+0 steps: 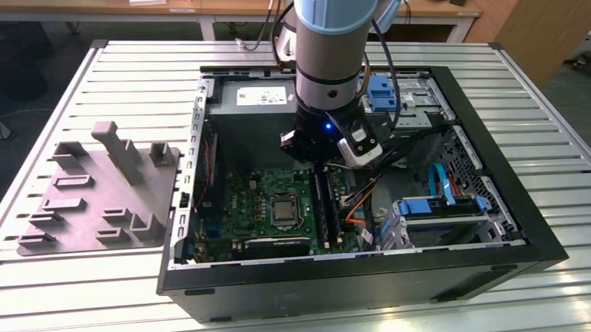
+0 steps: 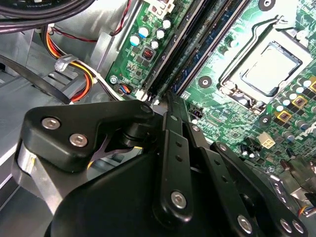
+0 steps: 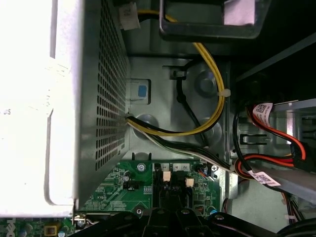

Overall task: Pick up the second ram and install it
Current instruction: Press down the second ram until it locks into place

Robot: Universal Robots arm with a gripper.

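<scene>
— Where is your gripper, and what is it doing?

— My gripper (image 1: 320, 160) is down inside the open computer case (image 1: 517, 207), right over the memory slots of the motherboard (image 1: 249, 200). In the second wrist view my fingers (image 2: 170, 128) are drawn narrow, close together, meeting at the end of a slot. I cannot tell whether they are pinching anything.

— And the second ram?

— A long, thin, dark stick (image 1: 322, 207) lies lengthwise in the slots just below my gripper in the exterior view, running toward the case's near wall. In the second wrist view two dark strips (image 2: 197, 54) run side by side in the slots; I cannot tell which of them is the second ram, or whether it is fully seated.

— What is around it?

— The square silver processor socket (image 2: 269, 66) sits just beside the slots. On their other side, orange and yellow wires (image 2: 79, 74) crowd in near the board's edge. In the first wrist view the perforated grey power-supply box (image 3: 106, 98) stands near the slots' far end, with yellow and black cables (image 3: 217, 103) looping out of it.

— Any room outside?

— The grey plastic tray (image 1: 102, 207) with upright posts rests on the slatted table (image 1: 517, 90), at the exterior view's left, right beside the case.
</scene>
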